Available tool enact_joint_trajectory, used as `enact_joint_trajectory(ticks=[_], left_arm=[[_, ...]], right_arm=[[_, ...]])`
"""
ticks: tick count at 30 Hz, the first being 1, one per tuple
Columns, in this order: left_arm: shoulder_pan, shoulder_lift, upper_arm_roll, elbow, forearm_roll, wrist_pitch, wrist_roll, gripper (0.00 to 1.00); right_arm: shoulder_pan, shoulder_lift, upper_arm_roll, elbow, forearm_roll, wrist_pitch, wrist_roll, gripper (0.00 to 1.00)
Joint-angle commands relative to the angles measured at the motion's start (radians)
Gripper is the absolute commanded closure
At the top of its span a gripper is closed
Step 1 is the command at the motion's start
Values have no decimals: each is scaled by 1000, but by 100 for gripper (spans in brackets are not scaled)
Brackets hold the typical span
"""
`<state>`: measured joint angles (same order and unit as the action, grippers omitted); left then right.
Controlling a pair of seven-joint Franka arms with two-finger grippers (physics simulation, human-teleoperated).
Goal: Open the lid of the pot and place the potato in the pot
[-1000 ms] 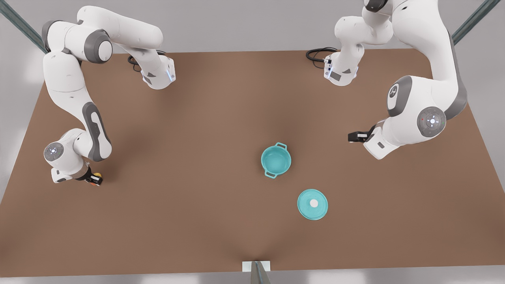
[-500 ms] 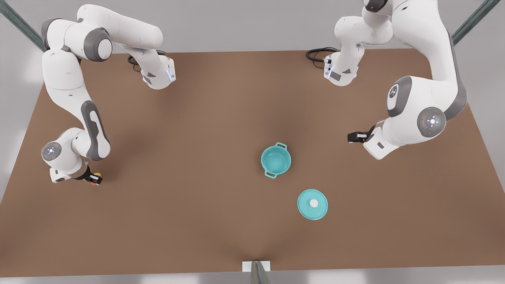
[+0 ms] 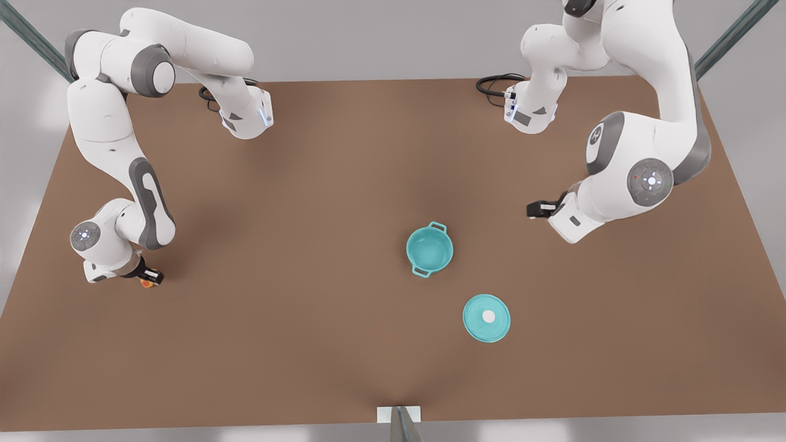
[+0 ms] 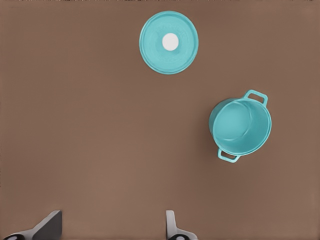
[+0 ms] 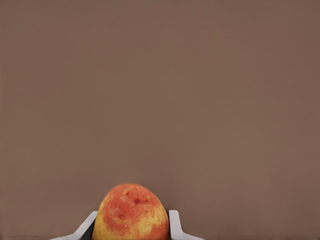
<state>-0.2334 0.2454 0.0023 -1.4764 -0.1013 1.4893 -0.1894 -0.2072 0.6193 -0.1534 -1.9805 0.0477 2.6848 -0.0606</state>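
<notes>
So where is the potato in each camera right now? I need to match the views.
Front view: the potato sits at the front view's far left, under the right gripper, far from the pot.
Right wrist view: the potato sits close up between the gripper's fingers.
Left wrist view: no potato here; it looks at the pot and pot lid.
Shared landmark: the brown table.

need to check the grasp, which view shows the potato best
The right wrist view: the potato sits large between the right tool's fingers, red-orange over yellow. The front view shows it as a tiny speck under that tool at its left.
</notes>
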Motion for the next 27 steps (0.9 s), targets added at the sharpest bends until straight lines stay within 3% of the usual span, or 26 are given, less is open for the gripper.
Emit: enact_joint_trajectory(ticks=[1,14,22,27], left_arm=[[-6,0,-2,4,6,8,-45,0],[-1,23,7,18,0,17,-51,0],[23,25,7,33,2,20,-44,0],[23,26,7,33,3,20,-44,0]], right_arm=[[0,-1,0,0,0,-2,-7,44],[8,-89,11,0,0,-108,31,45],[180,-197,18,43,-2,-330,321,46],[362,-224,18,172,-2,-536,600,46]])
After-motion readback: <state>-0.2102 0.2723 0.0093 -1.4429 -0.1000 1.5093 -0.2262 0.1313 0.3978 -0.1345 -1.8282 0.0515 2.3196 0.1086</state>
